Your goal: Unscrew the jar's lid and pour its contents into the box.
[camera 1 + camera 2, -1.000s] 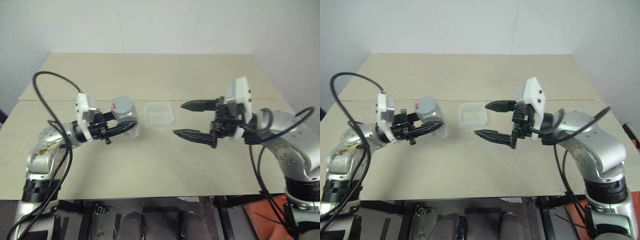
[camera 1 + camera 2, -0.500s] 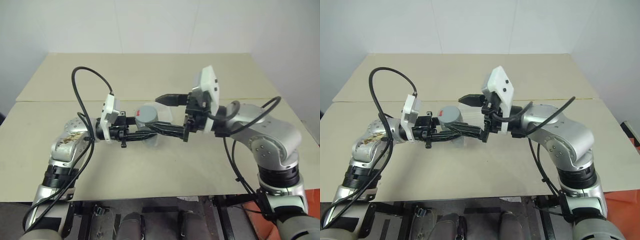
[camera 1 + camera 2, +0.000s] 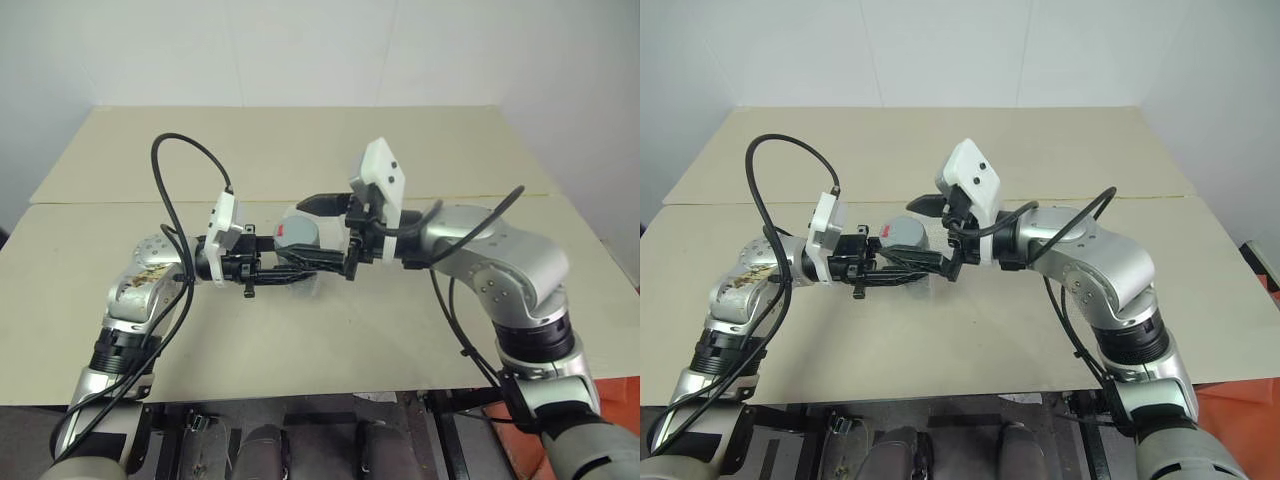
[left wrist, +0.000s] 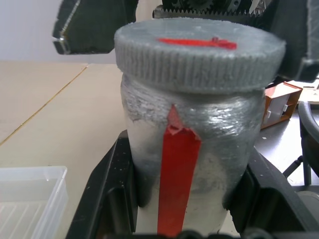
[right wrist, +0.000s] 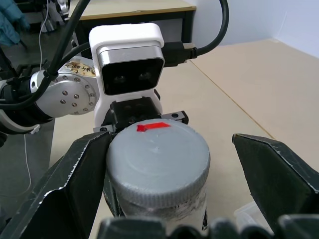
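The jar [image 4: 209, 149], with a red strip down its side, is held upright over the table with my left gripper [image 3: 300, 260] shut on its body. Its grey lid [image 5: 157, 154] carries a red mark on top. My right gripper [image 5: 169, 144] comes in level from the right and stands open around the lid. One of its fingers [image 5: 75, 194] lies against the lid's side; the other finger [image 5: 276, 174] is apart from it. The translucent white box [image 4: 30, 199] lies on the table just beside the jar. The contents cannot be made out through the jar's cloudy wall.
The beige table [image 3: 420, 150] stretches far behind and to both sides of the arms, with a seam running across it. Black cables loop over both wrists. A blue piece of cloth shows at the edge of the right wrist view.
My left gripper brought the jar right toward the middle, in front of the box. My right gripper swung left and now straddles the lid. Both kept their states.
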